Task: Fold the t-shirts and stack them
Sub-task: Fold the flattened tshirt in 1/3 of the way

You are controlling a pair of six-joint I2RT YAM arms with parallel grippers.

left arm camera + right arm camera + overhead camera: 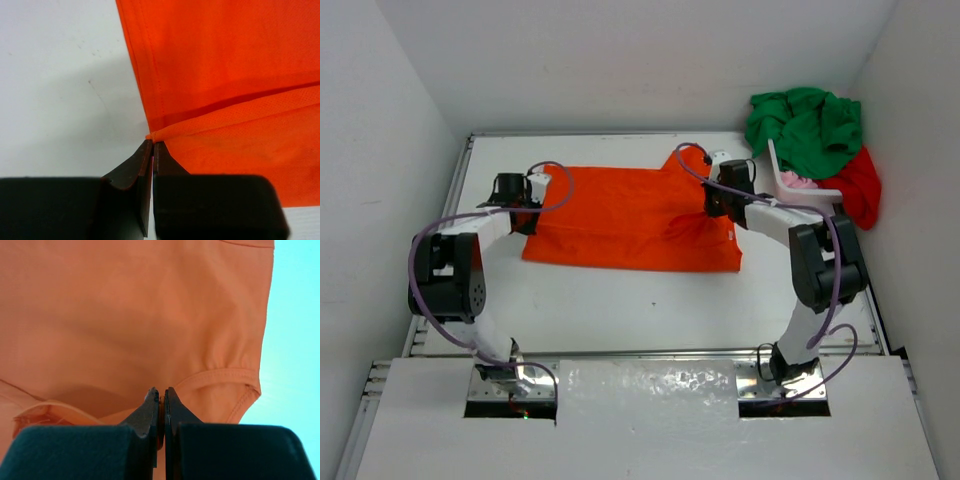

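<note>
The orange t-shirt [630,220] lies spread across the middle of the table. My left gripper [525,203] is shut on its left edge; the left wrist view shows a folded corner of the orange cloth [230,75] pinched at the left gripper [152,142]. My right gripper [715,200] is shut on the shirt's right part, beside a sleeve [225,390], with cloth caught in the right gripper [162,392]. The green t-shirt [805,125], the red t-shirt [860,185] and a bit of the pink t-shirt [798,181] are piled at the back right.
A white basket [785,178] stands upright at the back right under the green and red shirts. White walls close in the table on the left, back and right. Purple cables loop off both arms.
</note>
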